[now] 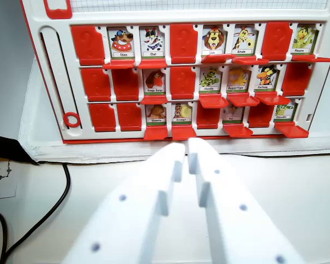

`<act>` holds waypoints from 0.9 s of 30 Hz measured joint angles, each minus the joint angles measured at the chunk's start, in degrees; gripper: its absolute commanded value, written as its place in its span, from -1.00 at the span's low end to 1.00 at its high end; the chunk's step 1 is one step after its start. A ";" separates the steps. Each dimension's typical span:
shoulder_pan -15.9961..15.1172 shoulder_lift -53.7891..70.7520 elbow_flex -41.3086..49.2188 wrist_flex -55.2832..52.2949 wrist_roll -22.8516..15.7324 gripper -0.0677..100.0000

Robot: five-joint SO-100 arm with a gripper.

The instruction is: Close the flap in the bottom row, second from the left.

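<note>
Flap, bottom row, second from left point(129, 116) | lying far and left of the fingers point(187, 148) on the game board point(49, 82), showing plain red like its left neighbour, seemingly down already | fingers sitting nearly together, gripping nothing, aiming at the snail picture flap point(182, 114) two cells right | hinge line running left-right; reaching it is likely calling for a leftward shift.
</note>
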 measured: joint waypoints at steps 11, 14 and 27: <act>0.70 0.09 -0.26 0.00 0.09 -1.00; 0.70 0.09 -0.26 0.00 0.09 -1.00; 0.70 0.09 -0.26 0.00 0.09 -1.00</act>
